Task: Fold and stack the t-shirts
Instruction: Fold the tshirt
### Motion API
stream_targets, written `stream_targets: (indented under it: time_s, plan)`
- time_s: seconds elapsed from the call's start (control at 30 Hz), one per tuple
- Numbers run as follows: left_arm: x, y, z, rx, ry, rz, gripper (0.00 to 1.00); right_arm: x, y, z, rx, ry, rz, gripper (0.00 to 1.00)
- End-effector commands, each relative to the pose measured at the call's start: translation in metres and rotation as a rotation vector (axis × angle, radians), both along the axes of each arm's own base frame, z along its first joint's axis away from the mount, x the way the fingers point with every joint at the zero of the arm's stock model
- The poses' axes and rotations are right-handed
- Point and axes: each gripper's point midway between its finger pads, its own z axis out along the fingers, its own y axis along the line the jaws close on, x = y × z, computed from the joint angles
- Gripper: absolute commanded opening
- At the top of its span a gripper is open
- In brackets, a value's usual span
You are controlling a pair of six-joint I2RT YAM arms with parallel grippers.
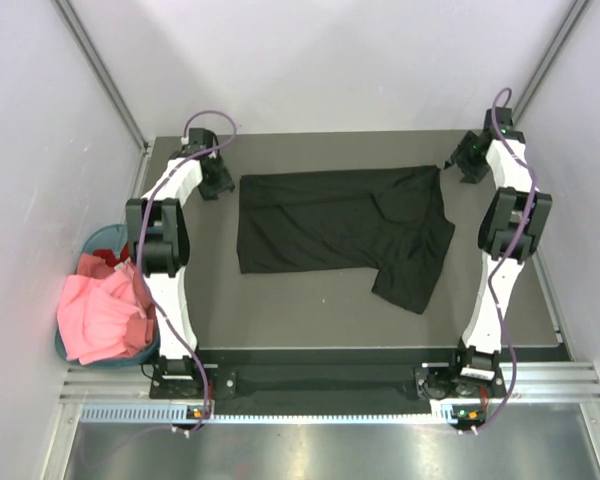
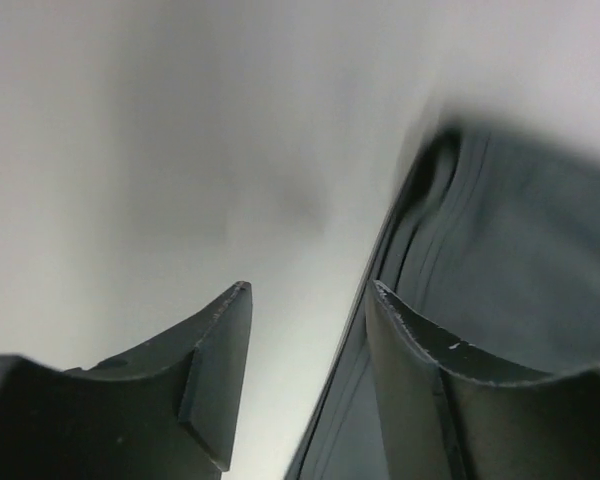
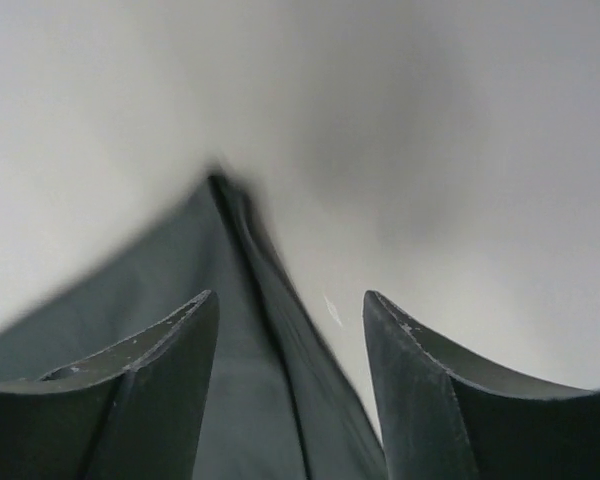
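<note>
- The flat, matte grey-brown table [image 1: 280, 315] carries both white-and-black arms, bolted at its 6 o'clock edge.
- A round teal basket [image 1: 98, 236] sits off the table at about 8 o'clock. It is heaped with crumpled pink t-shirts [image 1: 95, 315] of soft, ribbed-looking fabric, and how many cannot be told. A bit of red t-shirt [image 1: 108, 264] shows at the heap's far side.
- The plain black fabric t-shirt [image 1: 330, 225] lies flat on the middle of the table, its body running from 9 to 3 o'clock. The cloth is soft and lightly creased, with a layer doubled over along its far side. One sleeve sticks out toward 5 o'clock.
- The left pincer [image 2: 308, 292] is at the table's 11 o'clock corner, just beside the shirt's far-left corner. Its jaws are spread with a clear gap and nothing between them.
- Its dark matte fingers [image 2: 215, 380] are curved and taper to thin tips, with pale scuffs along the edges. Behind them are the smooth, pale-looking tabletop and, toward 3 o'clock, a blurred dark ridged edge.
- The right pincer [image 3: 288, 296] is at the 1 o'clock corner, just beside the shirt's far-right corner. Whether it touches the cloth cannot be told. Its jaws are also parted wide and grip nothing.
- The shirt's blurred dark corner lies against the pale-looking tabletop.
</note>
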Motion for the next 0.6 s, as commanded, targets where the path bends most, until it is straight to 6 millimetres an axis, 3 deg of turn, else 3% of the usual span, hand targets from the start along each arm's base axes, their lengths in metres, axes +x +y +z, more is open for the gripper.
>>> stream_targets:
  time_s: [0.0, 0.03, 0.07, 0.1, 0.13, 0.17, 0.2, 0.23, 0.27, 0.3, 0.33, 0.37, 0.4, 0.57]
  plan:
    - [-0.047, 0.002, 0.044, 0.046, 0.010, -0.012, 0.53, -0.047, -0.001, 0.086, -0.106, -0.030, 0.005, 0.61]
    - [-0.060, -0.004, 0.057, 0.018, 0.001, -0.025, 0.52, -0.057, 0.000, 0.087, -0.118, -0.017, 0.008, 0.61]
    - [-0.071, -0.006, 0.056, 0.005, 0.020, -0.025, 0.51, -0.077, 0.006, 0.068, -0.115, 0.043, 0.021, 0.62]
    - [-0.091, -0.011, 0.044, -0.021, 0.069, -0.037, 0.49, -0.090, 0.012, 0.089, -0.130, 0.009, 0.040, 0.61]
    - [-0.102, -0.015, 0.043, -0.042, 0.086, -0.045, 0.48, -0.100, 0.019, 0.089, -0.117, 0.010, 0.062, 0.61]
    - [-0.114, -0.022, 0.053, -0.079, 0.078, -0.059, 0.47, -0.124, 0.031, 0.067, -0.100, 0.074, 0.095, 0.61]
    - [-0.125, -0.028, 0.051, -0.101, 0.090, -0.071, 0.47, -0.135, 0.039, 0.083, -0.097, 0.035, 0.113, 0.61]
    - [-0.145, -0.032, 0.045, -0.120, 0.117, -0.079, 0.46, -0.147, 0.050, 0.080, -0.069, 0.043, 0.145, 0.61]
    - [-0.155, -0.041, 0.042, -0.166, 0.129, -0.103, 0.46, -0.171, 0.063, 0.058, -0.045, 0.102, 0.182, 0.61]
    - [-0.173, -0.044, 0.028, -0.182, 0.175, -0.107, 0.46, -0.181, 0.071, 0.070, -0.039, 0.065, 0.204, 0.61]
    - [-0.182, -0.048, 0.030, -0.200, 0.177, -0.110, 0.46, -0.192, 0.081, 0.067, -0.014, 0.072, 0.231, 0.61]
    - [-0.190, -0.053, 0.027, -0.216, 0.193, -0.118, 0.46, -0.212, 0.088, 0.051, 0.001, 0.119, 0.252, 0.61]
    - [-0.204, -0.058, 0.017, -0.228, 0.231, -0.127, 0.47, -0.222, 0.091, 0.056, 0.003, 0.101, 0.267, 0.61]
    - [-0.226, -0.072, 0.006, -0.289, 0.276, -0.122, 0.51, -0.273, 0.108, 0.035, 0.074, 0.151, 0.334, 0.61]
